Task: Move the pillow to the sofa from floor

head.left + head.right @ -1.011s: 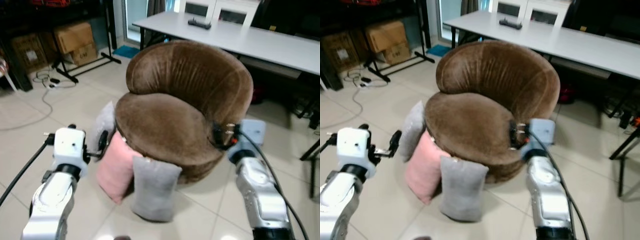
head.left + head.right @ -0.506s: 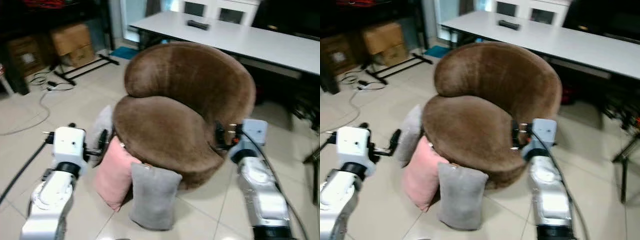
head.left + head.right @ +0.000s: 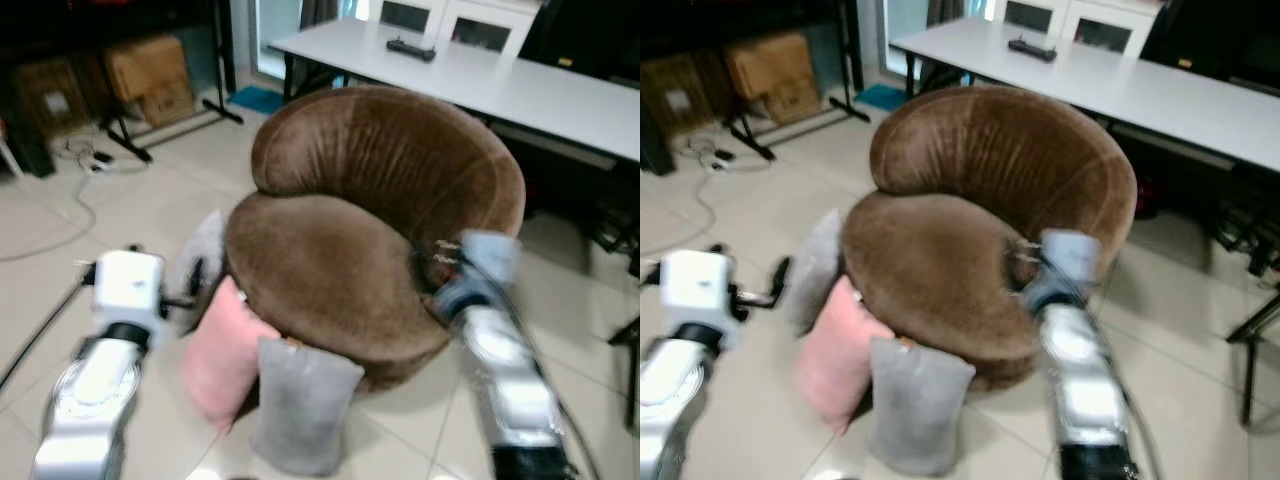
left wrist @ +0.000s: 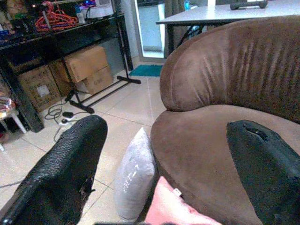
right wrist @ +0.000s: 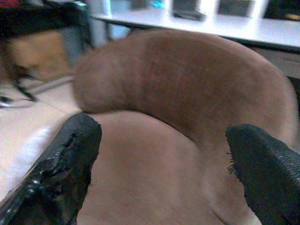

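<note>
Left wrist view catches red hangers [image 4: 56,18]; left claw [image 4: 178,178] spread.

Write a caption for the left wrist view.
Open left gripper faces the brown sofa, with grey pillow and pink pillow below.

Glossy tiled floor [image 3: 60,215], long white table [image 3: 520,85], cardboard boxes [image 3: 150,75].

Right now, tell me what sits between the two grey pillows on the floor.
The pink pillow leans against the sofa's base between the far grey pillow and the near grey pillow, seen in both eye views.
</note>
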`<state>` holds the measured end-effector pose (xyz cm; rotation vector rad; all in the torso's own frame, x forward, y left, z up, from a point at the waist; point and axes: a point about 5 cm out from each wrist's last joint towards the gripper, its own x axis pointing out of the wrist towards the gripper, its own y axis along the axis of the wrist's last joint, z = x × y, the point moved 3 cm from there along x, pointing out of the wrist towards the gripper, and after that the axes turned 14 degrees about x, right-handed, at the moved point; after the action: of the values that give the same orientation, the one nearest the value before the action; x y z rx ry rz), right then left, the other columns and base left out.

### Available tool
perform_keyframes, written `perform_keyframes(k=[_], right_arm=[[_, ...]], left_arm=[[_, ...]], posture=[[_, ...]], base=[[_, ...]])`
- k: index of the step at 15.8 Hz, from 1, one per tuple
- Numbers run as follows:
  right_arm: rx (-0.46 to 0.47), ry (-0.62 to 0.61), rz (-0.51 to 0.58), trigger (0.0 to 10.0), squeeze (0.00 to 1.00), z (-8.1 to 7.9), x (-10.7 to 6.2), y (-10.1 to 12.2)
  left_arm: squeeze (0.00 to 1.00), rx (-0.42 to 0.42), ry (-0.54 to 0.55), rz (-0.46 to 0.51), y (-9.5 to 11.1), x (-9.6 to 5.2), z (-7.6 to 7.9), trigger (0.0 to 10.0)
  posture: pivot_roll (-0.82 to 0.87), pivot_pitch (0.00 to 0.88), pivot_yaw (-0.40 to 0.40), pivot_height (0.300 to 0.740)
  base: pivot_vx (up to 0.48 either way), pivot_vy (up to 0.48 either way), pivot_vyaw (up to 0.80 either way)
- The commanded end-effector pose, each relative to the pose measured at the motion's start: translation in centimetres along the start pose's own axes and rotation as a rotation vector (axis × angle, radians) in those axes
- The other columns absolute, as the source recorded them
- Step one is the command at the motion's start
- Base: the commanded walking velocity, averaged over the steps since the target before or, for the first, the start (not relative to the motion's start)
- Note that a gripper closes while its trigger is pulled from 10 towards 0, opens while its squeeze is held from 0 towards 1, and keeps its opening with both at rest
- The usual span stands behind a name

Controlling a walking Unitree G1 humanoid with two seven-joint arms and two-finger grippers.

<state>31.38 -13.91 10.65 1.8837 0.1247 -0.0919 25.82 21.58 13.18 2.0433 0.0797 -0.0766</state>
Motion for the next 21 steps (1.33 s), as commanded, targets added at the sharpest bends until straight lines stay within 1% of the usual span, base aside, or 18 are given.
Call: perform_keyframes(k=[1,2,4,7,8,9,10,11,12,13,15,16,18,21], right_arm=[[-0.027,-0.031,0.01,10.0,0.0,1.4,-0.2,0.4],[-0.044,-0.017,0.011,10.0,0.0,1.2,-0.2,0.4],[-0.032,-0.006,0.007,10.0,0.0,1.0,-0.1,0.4],[0.03,0.031,-0.008,10.0,0.0,0.6,-0.2,0.2],[0.055,0.046,-0.01,10.0,0.5,0.4,-0.3,0.1],[0.052,0.062,-0.015,10.0,0.64,0.2,-0.4,0.1],[0.031,0.057,-0.026,10.0,0.56,0.3,-0.4,-0.1],[0.033,0.053,-0.028,10.0,0.0,0.3,-0.4,-0.2],[0.038,0.054,-0.03,10.0,0.0,0.3,-0.4,-0.2],[0.019,0.031,-0.028,10.0,0.0,0.7,-0.3,-0.1],[0.036,0.006,-0.026,10.0,0.0,1.2,-0.2,0.1],[0.03,-0.007,-0.027,10.0,0.0,1.4,-0.2,0.2],[0.038,0.013,-0.008,10.0,0.0,1.1,-0.3,0.5],[0.034,-0.018,0.006,10.0,0.0,1.5,-0.6,0.6]], left_arm=[[0.0,-0.008,-0.026,0.012,0.4,0.1,0.7,10.0],[0.0,-0.008,-0.026,0.012,0.4,0.1,0.8,10.0],[0.0,-0.007,-0.023,0.012,0.4,0.1,0.8,10.0],[0.0,0.001,-0.019,0.009,0.3,0.0,0.8,10.0],[0.0,0.003,-0.018,0.008,0.2,0.0,0.8,10.0],[0.0,0.005,-0.017,0.007,0.2,0.0,0.8,10.0],[0.0,0.02,-0.007,0.002,0.2,0.0,0.8,10.0],[0.0,0.026,0.0,0.0,0.1,0.0,0.7,10.0],[0.0,0.027,0.003,0.0,0.1,-0.1,0.7,10.0],[0.0,0.027,0.011,0.003,0.1,-0.1,0.6,10.0],[0.0,0.036,0.022,0.001,0.0,-0.2,0.5,10.0],[0.0,0.044,0.025,0.002,-0.1,-0.2,0.4,10.0],[0.0,0.042,0.031,0.003,-0.1,-0.2,0.4,10.0],[0.0,0.027,0.089,0.018,0.1,-0.3,-0.4,10.0]], posture=[[0.15,0.0,-0.059,0.74],[0.15,0.0,-0.061,0.74],[0.15,0.0,-0.061,0.74],[0.15,0.0,-0.068,0.74],[0.15,0.0,-0.068,0.74],[0.15,0.0,-0.068,0.74],[0.15,0.0,-0.071,0.74],[0.15,0.0,-0.071,0.74],[0.15,0.0,-0.071,0.74],[0.15,0.0,-0.072,0.74],[0.15,0.0,-0.075,0.74],[0.15,0.0,-0.075,0.74],[0.15,0.0,-0.076,0.74],[0.14,0.0,-0.083,0.72]], base=[[0.3,0.0,0.8],[0.304,0.0,0.8],[0.292,0.0,0.8],[0.182,0.0,0.8],[0.0,0.0,0.0],[0.0,0.0,0.0],[0.0,0.0,0.0],[0.0,0.0,0.0],[0.0,0.0,0.0],[0.0,0.0,0.0],[0.0,0.0,0.0],[0.0,0.0,0.0],[0.0,0.0,0.0],[0.0,0.0,0.0]])
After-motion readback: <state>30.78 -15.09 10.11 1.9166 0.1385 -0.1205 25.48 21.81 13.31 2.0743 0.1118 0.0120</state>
